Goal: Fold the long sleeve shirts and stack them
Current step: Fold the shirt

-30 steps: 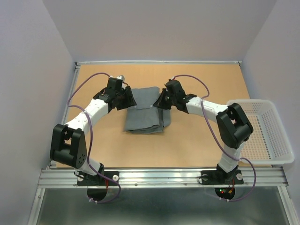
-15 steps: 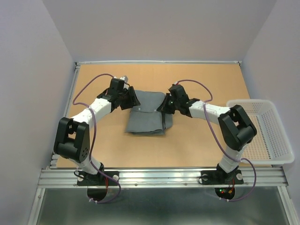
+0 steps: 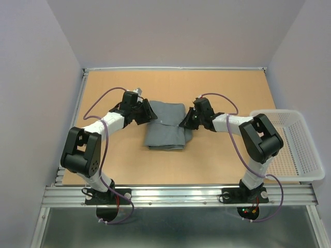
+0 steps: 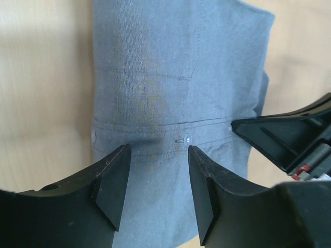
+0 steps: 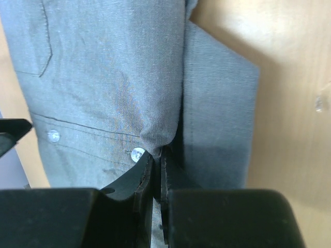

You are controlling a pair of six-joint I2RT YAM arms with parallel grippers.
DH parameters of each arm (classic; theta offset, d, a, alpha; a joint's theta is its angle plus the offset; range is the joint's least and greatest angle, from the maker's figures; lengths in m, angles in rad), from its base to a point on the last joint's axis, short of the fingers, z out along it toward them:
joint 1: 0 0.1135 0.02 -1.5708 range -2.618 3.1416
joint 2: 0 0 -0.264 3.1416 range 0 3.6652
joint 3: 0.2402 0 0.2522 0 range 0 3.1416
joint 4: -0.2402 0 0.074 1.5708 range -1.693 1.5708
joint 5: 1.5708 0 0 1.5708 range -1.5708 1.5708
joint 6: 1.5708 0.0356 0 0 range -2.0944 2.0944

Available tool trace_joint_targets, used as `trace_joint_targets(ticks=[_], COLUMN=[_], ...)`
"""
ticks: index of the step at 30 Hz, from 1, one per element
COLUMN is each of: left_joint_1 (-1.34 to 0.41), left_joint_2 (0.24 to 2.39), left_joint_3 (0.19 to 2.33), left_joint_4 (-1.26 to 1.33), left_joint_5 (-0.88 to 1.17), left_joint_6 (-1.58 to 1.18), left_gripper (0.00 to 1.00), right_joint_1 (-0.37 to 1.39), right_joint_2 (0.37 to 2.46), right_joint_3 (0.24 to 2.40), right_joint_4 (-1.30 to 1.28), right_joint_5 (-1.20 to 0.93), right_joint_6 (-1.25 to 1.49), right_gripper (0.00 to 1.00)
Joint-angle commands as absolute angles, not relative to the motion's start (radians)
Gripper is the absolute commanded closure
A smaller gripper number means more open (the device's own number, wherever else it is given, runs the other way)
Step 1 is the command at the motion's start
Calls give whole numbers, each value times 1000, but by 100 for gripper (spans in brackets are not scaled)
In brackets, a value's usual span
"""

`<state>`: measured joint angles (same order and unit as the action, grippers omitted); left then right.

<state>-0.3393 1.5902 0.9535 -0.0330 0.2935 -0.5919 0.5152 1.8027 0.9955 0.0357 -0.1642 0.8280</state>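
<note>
**Top view:** The grey shirt [image 3: 164, 129] lies folded into a rough rectangle at the middle of the tan, matte desk [image 3: 232, 93]. Its layers are stacked unevenly at the near edge. The left claw [image 3: 149, 117] is at the shirt's left edge and the right claw [image 3: 185, 123] at its right edge. A white mesh plastic basket [image 3: 297, 150] sits at the desk's right edge, well apart from the shirt.

**Left wrist view:** The cloth is a fine plain weave, grey and lightly creased. A stitched pocket [image 4: 155, 46] outline sits above a placket [image 4: 145, 132] running across, with two small pale buttons [image 4: 188, 138] on it. The left claw [image 4: 158, 155] stands fairly wide. Its black wedge-shaped fingers [image 4: 111, 181] are apart over the placket, with no cloth gathered between them.

**Right wrist view:** The right claw [image 5: 156, 168] is narrow, pinched on a raised fold of the grey shirt [image 5: 103, 77]. The cloth puckers into the pinch. Two round pale buttons [image 5: 137, 153] lie along the placket beside it. A lower layer juts out to the right, flat on the wood-grain desk [image 5: 289, 77].
</note>
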Motion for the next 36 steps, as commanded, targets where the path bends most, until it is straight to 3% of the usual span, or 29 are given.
trace_joint_targets(ticks=[1,11,22,26,31,34,36], left_joint_1=[-353,-360,-356,-362,-374,-383,-383], left_joint_2=[1571,1603,1718,1666,1518,1432,1399], left_joint_3=[965,904,816,830,874,864,850], left_joint_4=[40,168,189,173,86,38,8], left_joint_5=[331,396,371,385,380,377,385], left_joint_6=[-606,-624,-634,-629,-594,-580,-580], left_gripper=[41,42,44,44,41,40,41], right_joint_1=[488,483,483,483,483,483,489], right_joint_2=[1838,1850,1770,1717,1619,1572,1568], right_joint_3=[954,971,968,997,1043,1060,1072], right_joint_4=[71,72,63,28,-46,-46,-44], right_joint_5=[-178,-202,-175,-181,-211,-315,-383], right_joint_6=[778,727,683,657,627,638,650], right_gripper=[99,99,90,76,45,34,31])
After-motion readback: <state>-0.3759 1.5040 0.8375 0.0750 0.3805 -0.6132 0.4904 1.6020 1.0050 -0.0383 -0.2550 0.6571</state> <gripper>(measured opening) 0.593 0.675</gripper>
